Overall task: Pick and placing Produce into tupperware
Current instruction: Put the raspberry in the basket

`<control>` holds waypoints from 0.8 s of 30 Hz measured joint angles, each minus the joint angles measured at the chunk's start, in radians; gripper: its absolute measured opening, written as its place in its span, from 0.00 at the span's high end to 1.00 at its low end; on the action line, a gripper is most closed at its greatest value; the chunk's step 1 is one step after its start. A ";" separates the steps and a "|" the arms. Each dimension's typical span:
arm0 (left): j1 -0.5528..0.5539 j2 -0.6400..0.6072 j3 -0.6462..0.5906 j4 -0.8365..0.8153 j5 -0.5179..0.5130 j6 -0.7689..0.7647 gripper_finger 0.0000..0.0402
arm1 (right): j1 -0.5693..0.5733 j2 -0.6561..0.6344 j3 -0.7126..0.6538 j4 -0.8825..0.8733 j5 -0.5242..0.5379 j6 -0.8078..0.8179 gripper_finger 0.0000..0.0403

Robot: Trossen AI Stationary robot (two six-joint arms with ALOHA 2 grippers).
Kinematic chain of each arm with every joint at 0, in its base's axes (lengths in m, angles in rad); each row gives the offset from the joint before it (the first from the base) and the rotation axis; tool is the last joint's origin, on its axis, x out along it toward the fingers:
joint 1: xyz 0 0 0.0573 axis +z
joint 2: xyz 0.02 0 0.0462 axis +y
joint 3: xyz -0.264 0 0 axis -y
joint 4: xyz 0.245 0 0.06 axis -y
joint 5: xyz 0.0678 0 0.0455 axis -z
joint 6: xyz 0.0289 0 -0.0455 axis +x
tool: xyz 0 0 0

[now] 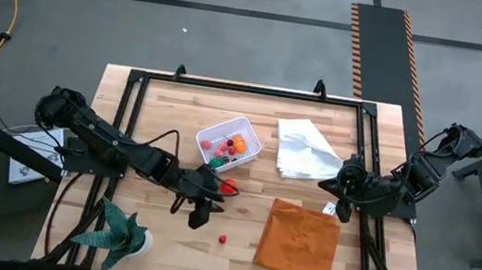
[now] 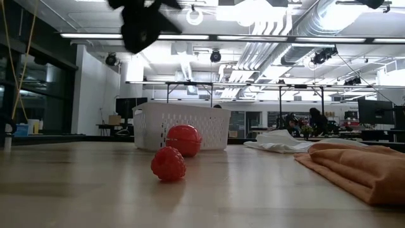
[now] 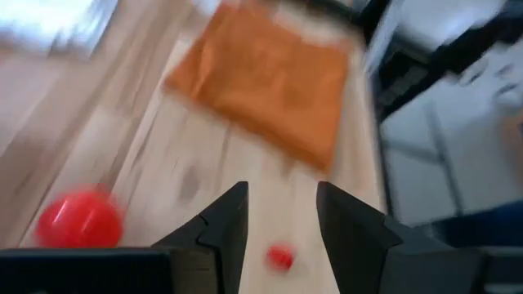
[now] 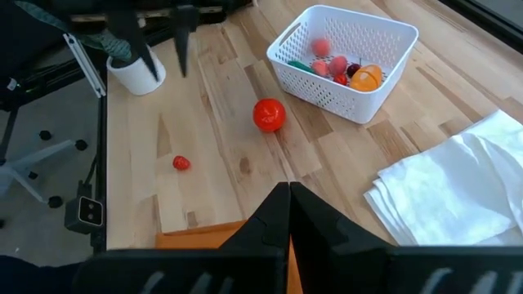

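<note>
The white mesh tub [image 1: 229, 143] [image 4: 343, 53] [image 2: 180, 126] stands on the table and holds several small produce pieces, among them an orange one [image 4: 365, 77]. A red ball [image 1: 229, 187] [image 2: 183, 140] [image 4: 269, 114] lies on the wood just near of the tub. A small red berry [image 1: 222, 239] [image 2: 168, 164] [image 3: 280, 258] lies nearer still. My left gripper [image 1: 198, 215] [image 3: 282, 220] is open and raised off the table, beside the ball, with the berry showing ahead between its fingers. My right gripper [image 4: 288, 204] [image 1: 335, 199] is shut, at the orange cloth's far edge.
An orange cloth [image 1: 299, 242] [image 3: 270, 82] lies at the near right and a folded white cloth [image 1: 306, 150] [image 4: 449, 188] to the right of the tub. A potted spiky plant [image 1: 120, 236] stands at the near left corner. A black frame [image 1: 247, 87] runs along the table's edges.
</note>
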 joint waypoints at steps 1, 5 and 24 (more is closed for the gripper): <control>0.000 0.016 0.004 0.046 0.000 0.013 0.67 | 0.000 0.000 0.000 0.001 0.000 0.000 1.00; -0.007 0.057 0.001 0.068 0.040 0.057 0.67 | 0.000 0.000 0.000 0.001 0.000 0.000 1.00; -0.074 0.209 0.002 0.006 0.145 0.208 0.67 | 0.001 0.021 0.000 -0.001 0.000 -0.019 1.00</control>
